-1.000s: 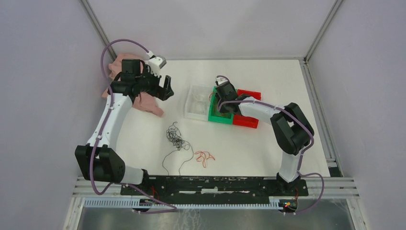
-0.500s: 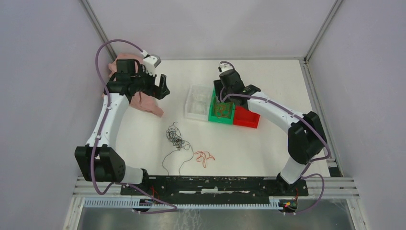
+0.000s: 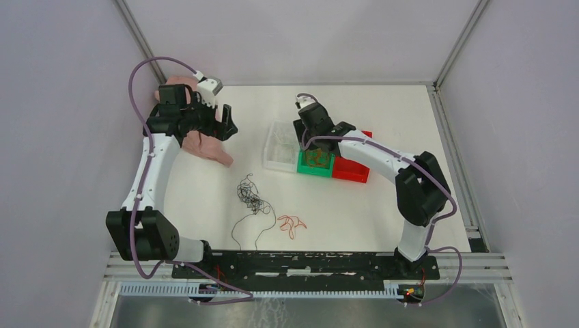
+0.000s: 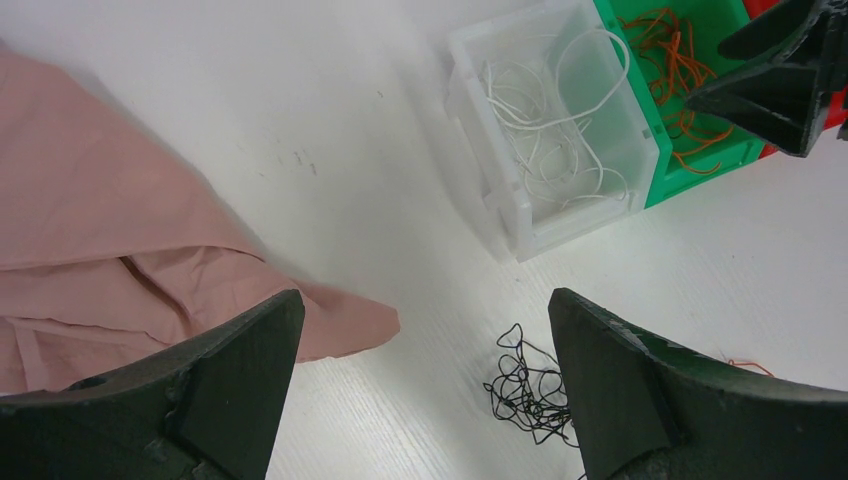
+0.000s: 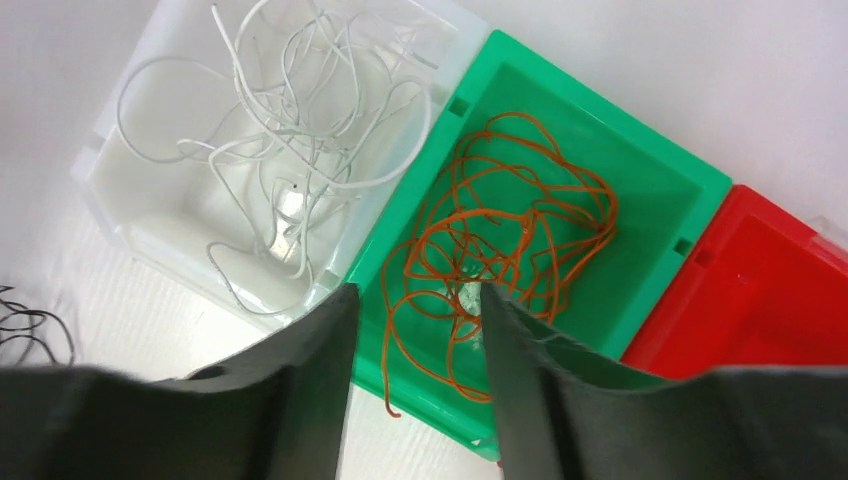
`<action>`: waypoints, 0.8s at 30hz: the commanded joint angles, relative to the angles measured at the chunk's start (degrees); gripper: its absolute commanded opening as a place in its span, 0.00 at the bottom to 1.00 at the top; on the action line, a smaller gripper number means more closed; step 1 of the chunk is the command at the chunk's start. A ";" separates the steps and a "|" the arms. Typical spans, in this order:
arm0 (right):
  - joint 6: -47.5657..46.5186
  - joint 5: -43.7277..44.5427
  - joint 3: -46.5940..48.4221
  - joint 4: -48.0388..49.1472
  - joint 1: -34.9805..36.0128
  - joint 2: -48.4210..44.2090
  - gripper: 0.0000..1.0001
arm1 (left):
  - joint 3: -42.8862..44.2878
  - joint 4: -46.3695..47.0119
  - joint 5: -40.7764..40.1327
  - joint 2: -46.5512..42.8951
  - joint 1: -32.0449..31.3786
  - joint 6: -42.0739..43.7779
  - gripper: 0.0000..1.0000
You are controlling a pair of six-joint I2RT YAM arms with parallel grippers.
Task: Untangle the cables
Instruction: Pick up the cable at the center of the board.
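Note:
The cables lie in separate lots. A black tangle (image 3: 251, 198) (image 4: 528, 385) sits on the white table, with a small red-orange cable (image 3: 292, 224) beside it. Orange cables (image 5: 500, 230) (image 4: 680, 60) lie in the green bin (image 5: 650, 190) (image 3: 315, 164). White cables (image 5: 290, 120) (image 4: 555, 120) fill the clear bin (image 5: 130, 235) (image 3: 280, 147). My right gripper (image 5: 415, 300) (image 3: 306, 140) hovers open above the green bin's back left corner, holding nothing. Over at the back left, my left gripper (image 4: 425, 330) (image 3: 222, 126) is wide open and empty, between the pink cloth and the black tangle.
A crumpled pink cloth (image 4: 100, 240) (image 3: 205, 143) lies at the back left under the left arm. A red bin (image 5: 770, 290) (image 3: 351, 172) adjoins the green one on its right. Grey walls with metal rails enclose the table.
My right gripper has risen out of the green bin, opened wider and shifted slightly back; the orange cables stay in the bin. The left gripper drifted slightly back and left.

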 commanded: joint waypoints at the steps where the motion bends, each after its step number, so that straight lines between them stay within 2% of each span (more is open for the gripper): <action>1: -0.95 1.64 3.14 2.10 0.40 2.75 0.49 | 2.05 0.31 1.95 -2.24 0.44 1.27 0.99; 4: -1.82 2.26 2.19 3.34 0.01 3.92 0.25 | 2.15 0.10 2.01 -2.25 0.59 1.41 0.99; 6: -1.82 2.15 1.09 4.17 -0.44 4.01 0.19 | 2.02 0.14 1.79 -2.17 0.71 1.63 0.99; 8: -2.21 2.66 0.73 3.73 -0.59 3.70 0.26 | 1.93 0.05 1.78 -1.94 0.85 1.88 0.99; 10: -2.64 3.40 -0.09 3.38 -0.42 1.39 0.45 | 2.07 -0.28 1.94 -1.68 0.90 2.23 0.99; 13: -4.00 2.82 -3.93 5.20 0.39 -5.75 0.60 | 2.22 -0.63 1.85 -1.28 0.96 2.81 0.99; 19: -4.82 -1.09 -13.18 3.25 6.55 -18.29 0.68 | 2.73 -1.41 2.32 -0.32 0.98 3.54 0.99; 24: -0.78 -7.32 -23.26 4.03 17.94 -24.75 0.70 | 2.45 -3.19 3.20 0.54 0.96 5.57 0.99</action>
